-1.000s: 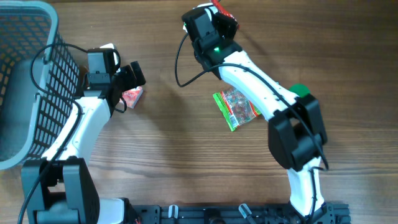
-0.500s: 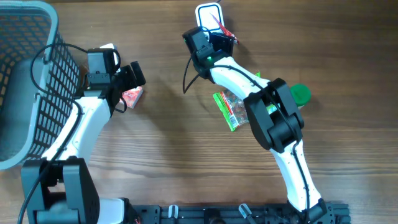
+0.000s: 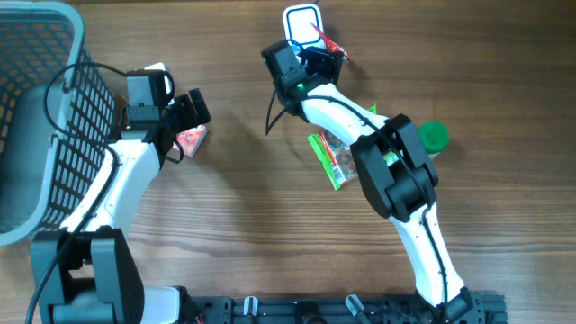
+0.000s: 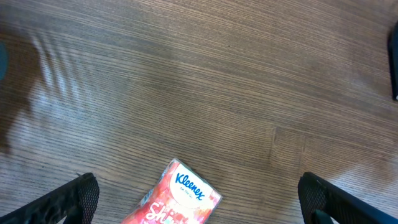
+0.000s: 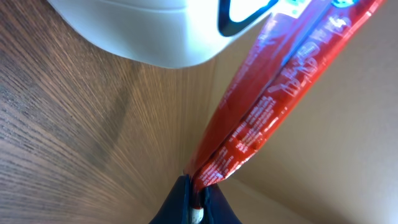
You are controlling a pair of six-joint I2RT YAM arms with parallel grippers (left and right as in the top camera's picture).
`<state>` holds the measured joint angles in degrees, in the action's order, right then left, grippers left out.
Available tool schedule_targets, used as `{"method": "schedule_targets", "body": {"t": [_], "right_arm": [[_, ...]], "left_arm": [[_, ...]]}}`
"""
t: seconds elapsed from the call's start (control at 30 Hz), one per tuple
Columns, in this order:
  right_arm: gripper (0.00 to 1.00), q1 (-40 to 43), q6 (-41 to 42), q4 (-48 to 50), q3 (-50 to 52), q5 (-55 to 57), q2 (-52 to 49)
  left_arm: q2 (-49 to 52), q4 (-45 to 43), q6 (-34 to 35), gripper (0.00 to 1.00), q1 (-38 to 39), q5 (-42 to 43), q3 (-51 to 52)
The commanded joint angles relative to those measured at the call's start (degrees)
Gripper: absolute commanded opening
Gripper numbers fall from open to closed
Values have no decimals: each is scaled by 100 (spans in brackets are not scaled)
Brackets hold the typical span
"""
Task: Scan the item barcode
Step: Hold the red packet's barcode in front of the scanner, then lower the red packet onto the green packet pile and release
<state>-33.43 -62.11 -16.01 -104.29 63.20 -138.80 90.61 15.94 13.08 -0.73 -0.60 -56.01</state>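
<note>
Overhead: right tool has the red packet up by the white scanner at the bench's far edge, so prob mid-scan imo; next it needs the barcode side turned to the window. Left wrist: left tool wide open, empty, above a Kleenex pack. Right wrist: jaws pinched tight on the packet's end, which sits just beside the scanner; can't tell if they touch.

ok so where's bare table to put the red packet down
Free: the wood right of the green disc, and the stretch between the tissue pack and the green snack bag. Crowded: by the scanner, where the right gripper holds the red packet.
</note>
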Motion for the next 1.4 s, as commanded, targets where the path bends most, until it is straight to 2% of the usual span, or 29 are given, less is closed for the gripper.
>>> {"method": "schedule_targets", "body": {"t": [0.0,0.13,0.3,0.4,0.5,0.63,0.73,0.87,0.93,1.03,1.2,1.3,1.37], "right_arm": [[4,-144,234,28,-22,269,-50],[4,-177,640,-203,-9,-584,-50],[4,-175,1204,-289,-7,-686,15],[4,-175,1836,-391,-7,-758,533],[4,-160,2474,-966,-7,-1384,1364],[4,-68,3624,-2135,-7,-2608,2505],[4,120,4616,-3799,-7,-3960,3370],[4,660,5049,-5532,-4,-6214,3740],[4,966,5421,-6048,166,-6822,3729],[4,1255,5764,-5899,977,-6964,3722],[5,1309,5939,-4719,2625,-6968,3711],[33,1311,5971,-4188,3276,-6935,3711],[41,1311,6124,-4087,3381,-6664,3711]], "left_arm": [[33,-24,-90,100,11,-55,-57],[33,-26,-90,100,11,-55,-57],[33,-24,-90,100,11,-55,-57],[33,-24,-90,100,11,-55,-57],[33,-24,-90,100,11,-55,-57],[33,-26,-90,100,11,-55,-57],[33,-24,-90,100,11,-55,-57],[33,-26,-90,100,11,-55,-57],[33,-24,-90,100,11,-55,-57],[33,-26,-90,100,11,-55,-57],[33,-24,-90,100,11,-55,-57],[33,-26,-90,100,11,-55,-57],[33,-26,-90,100,11,-55,-57]]}}
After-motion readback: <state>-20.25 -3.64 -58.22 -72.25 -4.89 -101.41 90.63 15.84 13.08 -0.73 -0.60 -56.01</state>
